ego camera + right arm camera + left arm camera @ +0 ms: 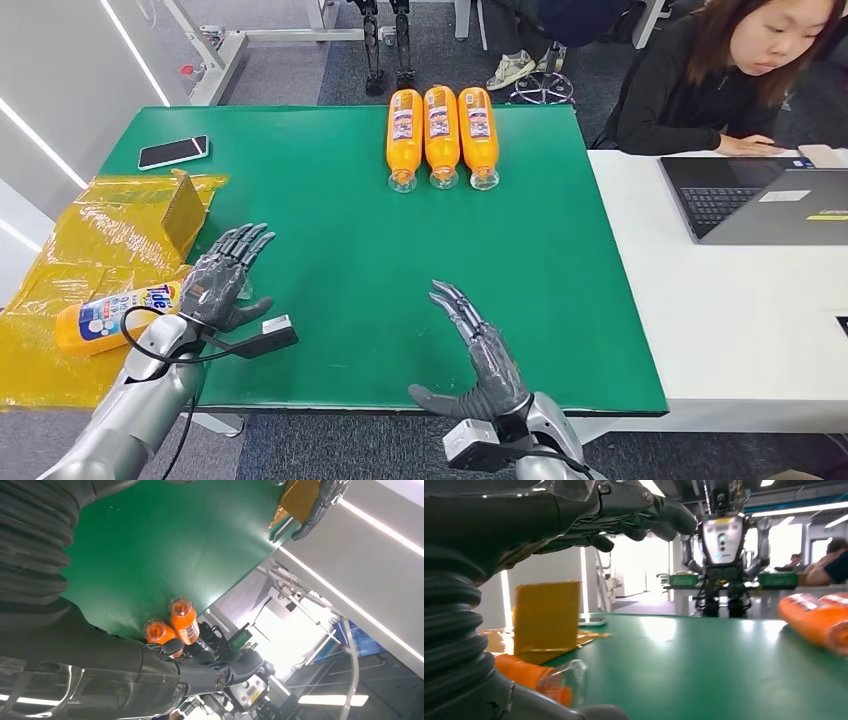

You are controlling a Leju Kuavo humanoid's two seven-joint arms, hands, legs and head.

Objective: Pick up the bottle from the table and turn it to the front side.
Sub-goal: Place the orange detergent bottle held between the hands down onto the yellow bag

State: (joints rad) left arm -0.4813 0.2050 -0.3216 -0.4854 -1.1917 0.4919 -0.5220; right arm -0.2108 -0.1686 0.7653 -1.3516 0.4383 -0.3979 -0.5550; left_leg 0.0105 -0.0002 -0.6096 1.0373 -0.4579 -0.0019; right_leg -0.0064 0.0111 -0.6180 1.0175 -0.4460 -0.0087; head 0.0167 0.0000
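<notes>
Nearest me, my right hand (478, 365) hovers over the front edge of the green counter (340, 250), fingers spread and holding nothing. My left hand (222, 280) sits at the counter's left front, likewise spread and empty, fingers pointing away from me.

Just beside that left hand, on its outer side, lies the bottle (115, 318) I take to be the target: orange, flat on its side on crinkled yellow plastic sheeting (90, 240), its blue-and-white label partly turned up. It is close to the hand's palm; from the head view I cannot tell whether they touch.

I judge it a stiff plastic bottle of moderate weight if full, with a smooth, somewhat slick skin. The sheeting under it looks loose and may slide or bunch as I close in. I would wrap the hand around the middle of the body, across the label, since the ends are narrower.

A small yellow box (183, 212) stands on the sheeting just past the hand. Farther off, a phone (173, 152) rests near the far left corner. Three more orange bottles (441, 135) lie side by side at the far edge, well apart from both hands. Beyond, a person sits at a laptop (760, 200) on the white desk.
</notes>
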